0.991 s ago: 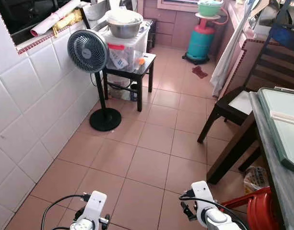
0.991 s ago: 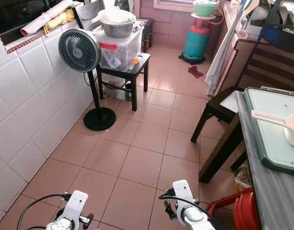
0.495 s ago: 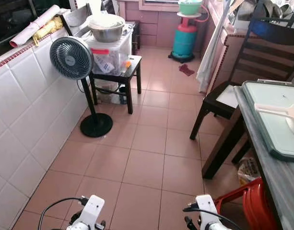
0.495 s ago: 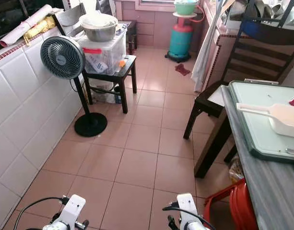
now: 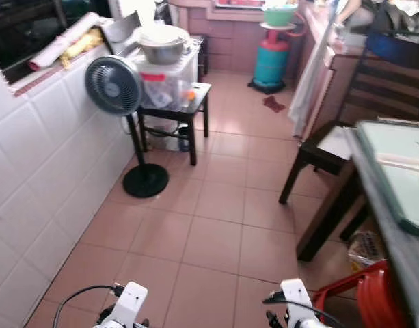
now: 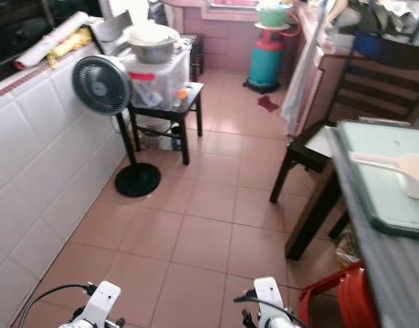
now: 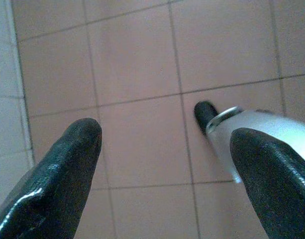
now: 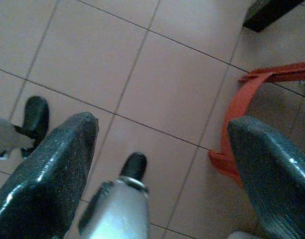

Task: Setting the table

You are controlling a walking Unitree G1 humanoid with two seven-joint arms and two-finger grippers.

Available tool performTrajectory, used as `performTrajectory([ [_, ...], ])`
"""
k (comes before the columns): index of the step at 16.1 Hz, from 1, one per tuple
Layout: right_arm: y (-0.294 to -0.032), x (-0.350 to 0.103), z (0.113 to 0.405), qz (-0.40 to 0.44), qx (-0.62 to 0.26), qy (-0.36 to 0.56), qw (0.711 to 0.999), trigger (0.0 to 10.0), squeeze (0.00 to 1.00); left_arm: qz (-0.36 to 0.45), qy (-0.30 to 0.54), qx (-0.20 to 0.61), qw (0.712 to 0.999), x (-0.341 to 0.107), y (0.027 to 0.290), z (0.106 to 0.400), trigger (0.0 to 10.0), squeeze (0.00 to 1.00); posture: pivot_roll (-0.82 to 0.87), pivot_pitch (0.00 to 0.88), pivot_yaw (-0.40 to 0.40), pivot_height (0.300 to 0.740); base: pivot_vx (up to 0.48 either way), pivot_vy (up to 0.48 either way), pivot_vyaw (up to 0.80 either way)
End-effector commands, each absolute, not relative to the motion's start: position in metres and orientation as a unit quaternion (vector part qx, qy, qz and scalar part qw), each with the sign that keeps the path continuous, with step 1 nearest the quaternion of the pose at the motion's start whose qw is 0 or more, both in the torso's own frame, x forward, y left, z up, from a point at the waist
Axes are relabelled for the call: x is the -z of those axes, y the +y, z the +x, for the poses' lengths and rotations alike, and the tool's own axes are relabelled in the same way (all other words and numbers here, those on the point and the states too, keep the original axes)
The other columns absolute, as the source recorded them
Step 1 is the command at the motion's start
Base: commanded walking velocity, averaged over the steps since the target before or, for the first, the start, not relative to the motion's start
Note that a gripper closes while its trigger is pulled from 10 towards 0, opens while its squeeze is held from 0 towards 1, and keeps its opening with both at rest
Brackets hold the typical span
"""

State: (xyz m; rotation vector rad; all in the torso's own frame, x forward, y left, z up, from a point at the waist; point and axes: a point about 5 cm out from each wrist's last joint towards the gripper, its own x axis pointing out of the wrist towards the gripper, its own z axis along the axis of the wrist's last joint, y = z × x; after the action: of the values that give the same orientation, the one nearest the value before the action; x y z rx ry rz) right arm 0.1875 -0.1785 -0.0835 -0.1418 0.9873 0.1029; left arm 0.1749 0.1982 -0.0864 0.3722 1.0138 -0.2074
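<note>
A grey table (image 6: 394, 270) runs along my right side. On it lies a pale green tray (image 6: 373, 188) carrying a white long-handled scoop (image 6: 404, 171). Both arms hang low at the bottom of the eye views, the left arm (image 5: 127, 307) and the right arm (image 5: 294, 311), well short of the table. My left gripper (image 7: 164, 144) is open over bare floor tiles, holding nothing. Over the tiles beside a red stool (image 8: 242, 99), my right gripper (image 8: 162, 134) is also open with nothing between its fingers.
A standing fan (image 5: 115, 85) and a small black side table (image 5: 185, 102) with a plastic box and metal bowl (image 5: 161, 44) line the white tiled wall (image 5: 38, 171) on the left. A dark wooden chair (image 5: 325, 147) stands by the table. A teal gas cylinder (image 5: 272, 61) is far ahead.
The whole picture has shifted slightly to the right and is blurred, so the camera has moved. Both arms still hang low with open fingers.
</note>
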Motion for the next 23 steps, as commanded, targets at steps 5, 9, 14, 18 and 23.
performTrajectory([
  [5, -0.178, 0.084, 0.187, -0.065, -0.048, 0.476, 0.876, 10.0, 0.0, 0.187, 0.486, 0.097, 0.848, 0.085, 0.203, 0.176, 10.0, 0.0, 0.02, 0.002, 0.019, 0.74, 0.0, 0.338, 0.0],
  [9, -0.18, 0.084, 0.186, -0.065, -0.046, 0.477, 0.875, 10.0, 0.0, 0.191, 0.487, 0.101, 0.846, 0.086, 0.202, 0.174, 10.0, 0.0, 0.02, 0.0, 0.025, 0.74, 0.0, 0.345, 0.0],
  [14, -0.179, 0.085, 0.185, -0.067, -0.046, 0.478, 0.875, 10.0, 0.0, 0.191, 0.485, 0.114, 0.846, 0.09, 0.176, 0.173, 10.0, 0.0, 0.02, 0.002, 0.03, 0.74, 0.0, 0.407, 0.0],
  [18, -0.178, 0.085, 0.185, -0.068, -0.047, 0.478, 0.874, 10.0, 0.0, 0.195, 0.484, 0.118, 0.845, 0.09, 0.177, 0.173, 10.0, 0.0, 0.02, 0.004, 0.037, 0.74, 0.0, 0.48, 0.0],
  [23, -0.177, 0.085, 0.185, -0.068, -0.046, 0.478, 0.874, 10.0, 0.0, 0.207, 0.494, 0.095, 0.839, 0.086, 0.229, 0.161, 10.0, 0.0, 0.02, 0.007, 0.041, 0.74, 0.0, 0.463, 0.0],
])
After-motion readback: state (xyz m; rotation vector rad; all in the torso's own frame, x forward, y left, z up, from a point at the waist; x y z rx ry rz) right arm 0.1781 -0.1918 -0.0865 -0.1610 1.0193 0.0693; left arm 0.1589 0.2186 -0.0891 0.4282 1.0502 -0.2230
